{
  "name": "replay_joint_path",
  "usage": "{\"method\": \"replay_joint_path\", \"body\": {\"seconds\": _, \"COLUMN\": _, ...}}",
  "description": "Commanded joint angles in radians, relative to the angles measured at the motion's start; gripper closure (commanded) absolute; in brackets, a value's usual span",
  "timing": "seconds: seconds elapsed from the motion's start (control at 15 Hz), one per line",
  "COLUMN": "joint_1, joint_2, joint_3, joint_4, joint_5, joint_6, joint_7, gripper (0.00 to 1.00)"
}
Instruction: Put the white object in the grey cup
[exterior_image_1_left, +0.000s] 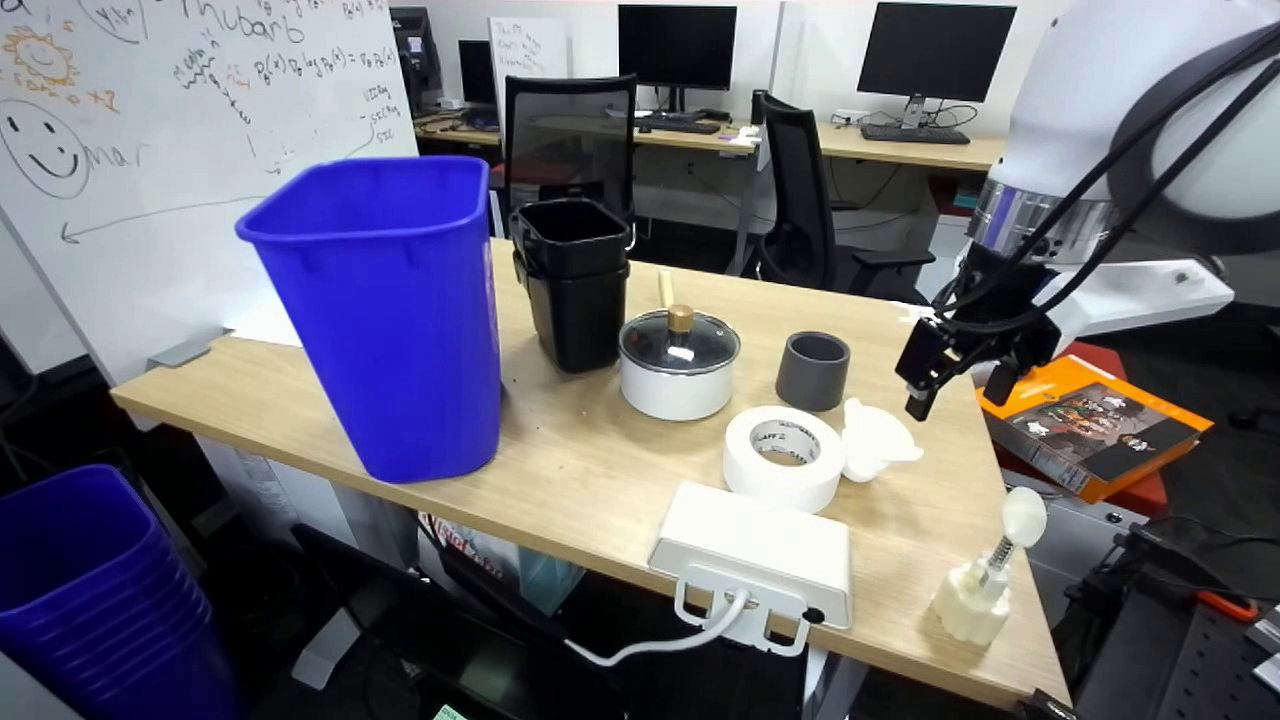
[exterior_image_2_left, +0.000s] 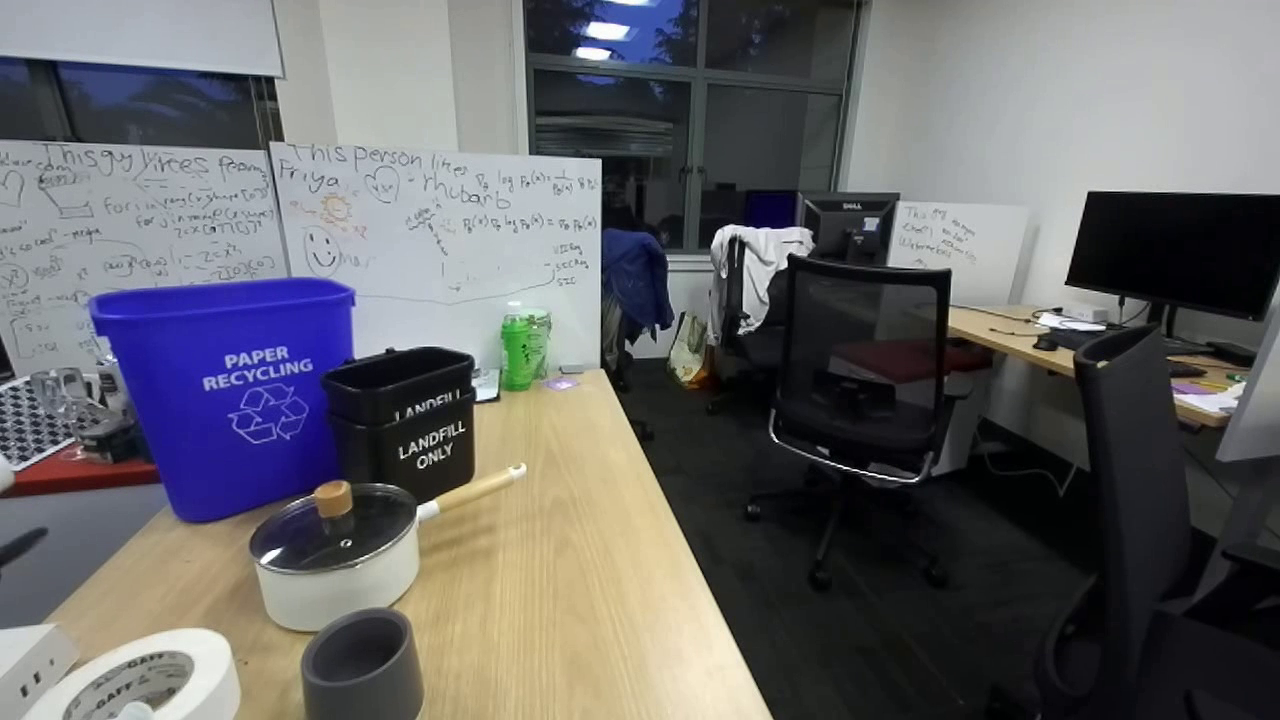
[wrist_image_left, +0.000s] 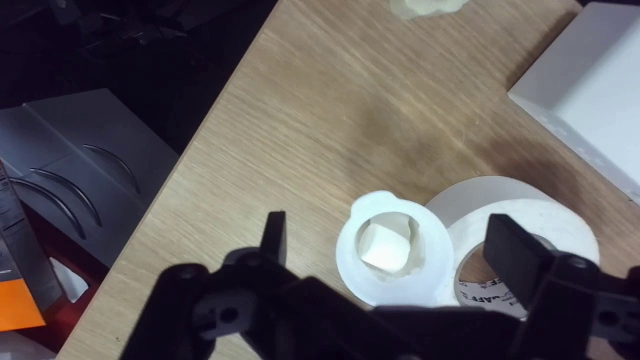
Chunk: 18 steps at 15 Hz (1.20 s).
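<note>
A small pale white chunk sits inside a white lipped cup (wrist_image_left: 435, 277) in the wrist view. In an exterior view this white cup (exterior_image_1_left: 880, 440) stands beside a tape roll, its opening hard to see. A dark grey cup (exterior_image_1_left: 813, 372) stands upright behind it; it also shows at the bottom of an exterior view (exterior_image_2_left: 362, 672), and I see nothing inside it. The grey cup is out of the wrist view. My gripper (exterior_image_1_left: 958, 396) is open and empty, above the table near the white cup. In the wrist view its fingers (wrist_image_left: 389, 235) appear on either side of the white cup.
A white tape roll (exterior_image_1_left: 742, 465) adjoins the white cup. A white pot with a glass lid (exterior_image_1_left: 675, 390), black bins (exterior_image_1_left: 580, 315) and a blue bin (exterior_image_1_left: 425, 350) stand farther along. A white box (exterior_image_1_left: 760, 535) and a cream dispenser-like item (exterior_image_1_left: 975, 600) are near the table edge.
</note>
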Motion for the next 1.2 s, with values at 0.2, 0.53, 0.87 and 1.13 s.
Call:
{"method": "replay_joint_path", "body": {"seconds": 0.2, "joint_1": -0.027, "joint_2": 0.185, "joint_3": -0.029, "joint_4": 0.001, "joint_5": 0.023, "joint_6": 0.187, "joint_7": 0.045, "gripper": 0.0}}
{"method": "replay_joint_path", "body": {"seconds": 0.53, "joint_1": 0.002, "joint_2": 0.228, "joint_3": -0.041, "joint_4": 0.004, "joint_5": 0.178, "joint_6": 0.188, "joint_7": -0.053, "gripper": 0.0}}
{"method": "replay_joint_path", "body": {"seconds": 0.87, "joint_1": 0.006, "joint_2": 0.23, "joint_3": -0.041, "joint_4": 0.008, "joint_5": 0.197, "joint_6": 0.188, "joint_7": -0.066, "gripper": 0.0}}
{"method": "replay_joint_path", "body": {"seconds": 1.13, "joint_1": 0.006, "joint_2": 0.23, "joint_3": -0.041, "joint_4": 0.008, "joint_5": 0.197, "joint_6": 0.188, "joint_7": -0.066, "gripper": 0.0}}
